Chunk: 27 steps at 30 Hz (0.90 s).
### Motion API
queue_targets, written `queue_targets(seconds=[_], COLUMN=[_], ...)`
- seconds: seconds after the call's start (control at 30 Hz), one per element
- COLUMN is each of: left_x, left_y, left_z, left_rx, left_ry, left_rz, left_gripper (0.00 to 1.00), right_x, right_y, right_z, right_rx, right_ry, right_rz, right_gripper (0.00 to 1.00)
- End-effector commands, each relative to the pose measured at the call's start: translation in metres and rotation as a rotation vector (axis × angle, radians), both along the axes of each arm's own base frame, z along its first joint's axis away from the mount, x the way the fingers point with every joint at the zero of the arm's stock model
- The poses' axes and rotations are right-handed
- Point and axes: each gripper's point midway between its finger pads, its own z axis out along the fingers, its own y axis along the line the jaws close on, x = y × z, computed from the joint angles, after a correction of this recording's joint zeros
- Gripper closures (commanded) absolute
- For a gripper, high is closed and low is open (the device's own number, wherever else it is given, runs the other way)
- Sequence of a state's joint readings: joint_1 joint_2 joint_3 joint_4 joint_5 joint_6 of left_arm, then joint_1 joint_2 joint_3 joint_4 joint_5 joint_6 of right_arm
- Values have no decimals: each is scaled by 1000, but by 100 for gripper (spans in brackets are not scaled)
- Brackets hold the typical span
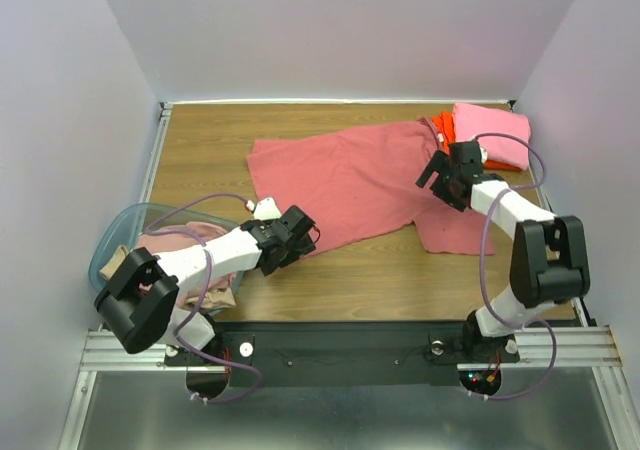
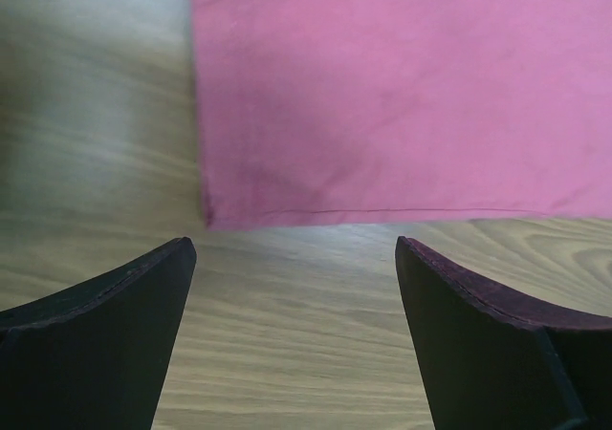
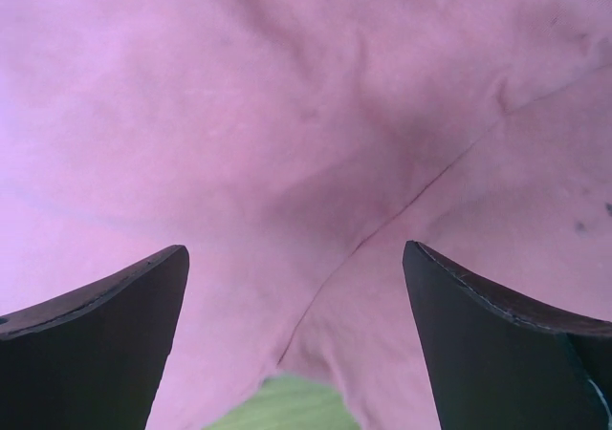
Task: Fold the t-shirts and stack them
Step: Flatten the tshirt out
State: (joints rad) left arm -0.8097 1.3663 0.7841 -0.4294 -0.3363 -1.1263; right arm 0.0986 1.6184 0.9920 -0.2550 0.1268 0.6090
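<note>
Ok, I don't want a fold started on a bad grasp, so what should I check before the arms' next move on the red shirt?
1. Left gripper open and holding nothing: ok.
2. Right gripper open and holding nothing: ok.
3. Red shirt spread out on the table: ok, though it is creased by the seam under the right gripper.
4. Hem corner lies just ahead of the left gripper: ok.
5. Red shirt clear of the folded stack: cannot tell, since they meet at the far right.
</note>
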Motion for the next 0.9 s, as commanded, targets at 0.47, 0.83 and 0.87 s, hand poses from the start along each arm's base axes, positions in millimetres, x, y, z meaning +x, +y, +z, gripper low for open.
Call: queue_targets(seconds=[0.47,0.83,0.87], left_x=[-7,10,13], left_y=[29,47,48], left_z=[-48,-38,-33], left_rx=[91,148,139], left_ry=[69,-8,-26], left_rz=[173,192,192], left_gripper=[37,100,100], right_x=[-74,-119,-128], right_y=[-25,-42,-48], right_z=[84,67,59], right_rx=[-54,-71,-60], right_ry=[-213,-180,-151], right_rz=[-61,-157,-228], right_gripper=[0,0,0])
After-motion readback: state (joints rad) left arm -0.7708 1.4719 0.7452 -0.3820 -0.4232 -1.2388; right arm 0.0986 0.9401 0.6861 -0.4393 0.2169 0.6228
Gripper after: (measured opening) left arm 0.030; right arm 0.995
